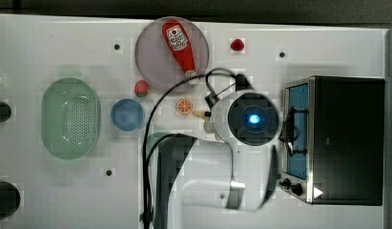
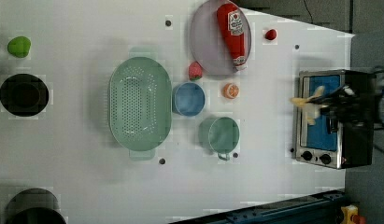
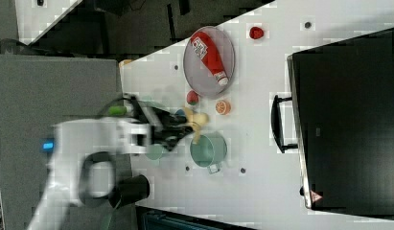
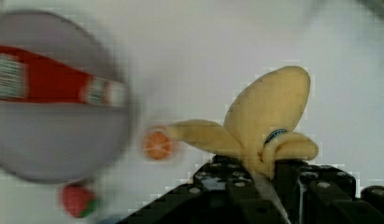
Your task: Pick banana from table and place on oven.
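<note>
Banana: clamped at its lower end between the black fingers, pale peel flaps spreading out past the tips; lifted clear of the table.
Gripper: closed tight on banana, nothing else held.
Place in top view: banana tip sticking out from under the wrist, just beside orange slice, well short of oven.
Left view: banana and gripper seen in front of the blue oven door; oven knobs visible here, and green cup unhidden.
Right view: banana held out from the arm, above green cup and near slice; black oven top bare, handle toward the table middle.
Wrist view: blue sticker on banana readable as a mark only; ketchup bottle lying on grey plate, strawberry beside plate, all blurred.
Top view alone: green colander and blue bowl to the top view's left of the arm.
</note>
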